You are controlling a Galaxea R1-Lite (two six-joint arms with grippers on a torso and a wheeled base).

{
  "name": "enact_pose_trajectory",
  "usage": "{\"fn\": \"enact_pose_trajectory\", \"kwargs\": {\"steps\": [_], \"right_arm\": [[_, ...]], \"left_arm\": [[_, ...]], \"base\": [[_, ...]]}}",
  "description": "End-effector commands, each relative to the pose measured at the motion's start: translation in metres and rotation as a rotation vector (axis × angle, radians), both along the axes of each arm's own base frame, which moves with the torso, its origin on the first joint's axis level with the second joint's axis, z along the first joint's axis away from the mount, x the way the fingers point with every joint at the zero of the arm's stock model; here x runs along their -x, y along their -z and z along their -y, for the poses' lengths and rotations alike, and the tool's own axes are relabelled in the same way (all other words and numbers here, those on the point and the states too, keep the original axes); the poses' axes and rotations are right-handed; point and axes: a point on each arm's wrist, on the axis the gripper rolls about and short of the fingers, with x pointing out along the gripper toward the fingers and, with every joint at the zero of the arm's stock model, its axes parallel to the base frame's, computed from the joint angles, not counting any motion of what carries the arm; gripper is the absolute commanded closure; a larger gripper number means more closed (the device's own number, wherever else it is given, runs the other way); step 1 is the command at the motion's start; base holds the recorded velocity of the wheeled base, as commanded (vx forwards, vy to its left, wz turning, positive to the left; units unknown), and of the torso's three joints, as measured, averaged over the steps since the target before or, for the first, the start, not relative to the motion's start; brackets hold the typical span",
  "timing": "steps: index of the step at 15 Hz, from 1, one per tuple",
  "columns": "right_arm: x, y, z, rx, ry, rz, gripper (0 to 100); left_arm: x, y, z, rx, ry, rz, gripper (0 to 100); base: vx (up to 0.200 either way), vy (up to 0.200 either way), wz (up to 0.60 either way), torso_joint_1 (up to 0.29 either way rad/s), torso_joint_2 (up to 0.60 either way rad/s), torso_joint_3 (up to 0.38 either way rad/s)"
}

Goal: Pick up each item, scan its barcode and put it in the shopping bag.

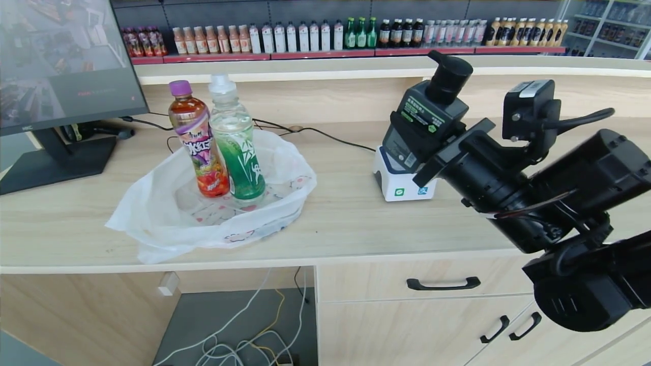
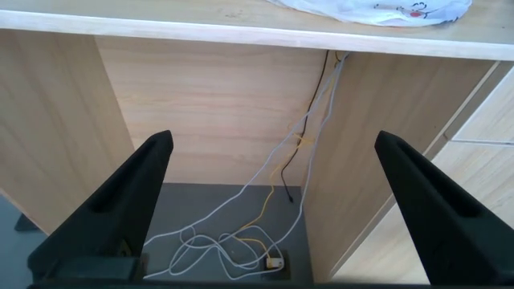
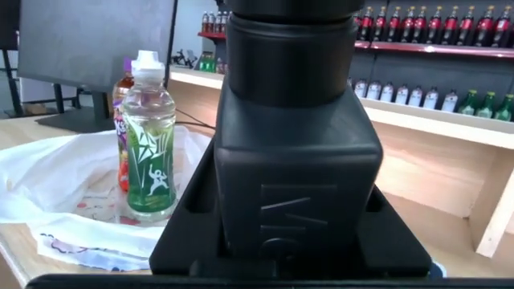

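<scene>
Two bottles stand upright inside the open white shopping bag [image 1: 152,213] on the wooden counter: a reddish tea bottle [image 1: 198,140] with a purple cap and a clear bottle [image 1: 236,142] with a green label. To their right a black pump bottle is in front of the white barcode scanner, pump up, and my right gripper [image 1: 440,152] is shut on it. The right wrist view has the pump bottle close up, with the green-label bottle [image 3: 150,140] and the bag [image 3: 56,185] beyond. My left gripper [image 2: 273,209] is open and holds nothing, in front of the counter.
A monitor [image 1: 61,56] on a black stand fills the counter's left end. Cables [image 1: 325,134] run along the back of the counter, more cables [image 2: 241,241] lie on the floor under it. Drawers with black handles [image 1: 442,283] are below right. Shelves of bottles [image 1: 356,33] line the back wall.
</scene>
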Motion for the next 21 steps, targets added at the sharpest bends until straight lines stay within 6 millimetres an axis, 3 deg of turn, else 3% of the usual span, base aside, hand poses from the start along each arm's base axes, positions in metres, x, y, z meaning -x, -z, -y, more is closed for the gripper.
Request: {"fn": "enact_pose_trajectory", "kwargs": {"steps": [1, 5, 10, 17, 21], "right_arm": [[-0.017, 0.013, -0.007, 0.021, 0.007, -0.021, 100], [-0.033, 0.007, -0.011, 0.022, 0.037, 0.044, 100], [-0.049, 0.017, -0.016, 0.090, 0.006, 0.089, 100], [-0.083, 0.022, 0.015, 0.267, 0.024, 0.259, 100], [-0.099, 0.029, 0.014, 0.334, 0.000, 0.334, 100]], "left_arm": [[0.000, 0.000, 0.000, 0.000, 0.001, -0.001, 0], [0.000, 0.000, 0.000, 0.000, 0.001, -0.001, 0], [0.000, 0.000, 0.000, 0.000, -0.001, -0.001, 0], [0.000, 0.000, 0.000, 0.000, 0.001, -0.001, 0], [0.000, 0.000, 0.000, 0.000, 0.001, -0.001, 0]], "base": [[0.000, 0.000, 0.00, 0.000, 0.00, 0.000], [0.000, 0.000, 0.00, 0.000, 0.00, 0.000], [0.000, 0.000, 0.00, 0.000, 0.00, 0.000], [0.000, 0.000, 0.00, 0.000, 0.00, 0.000], [0.000, 0.000, 0.00, 0.000, 0.00, 0.000]]}}
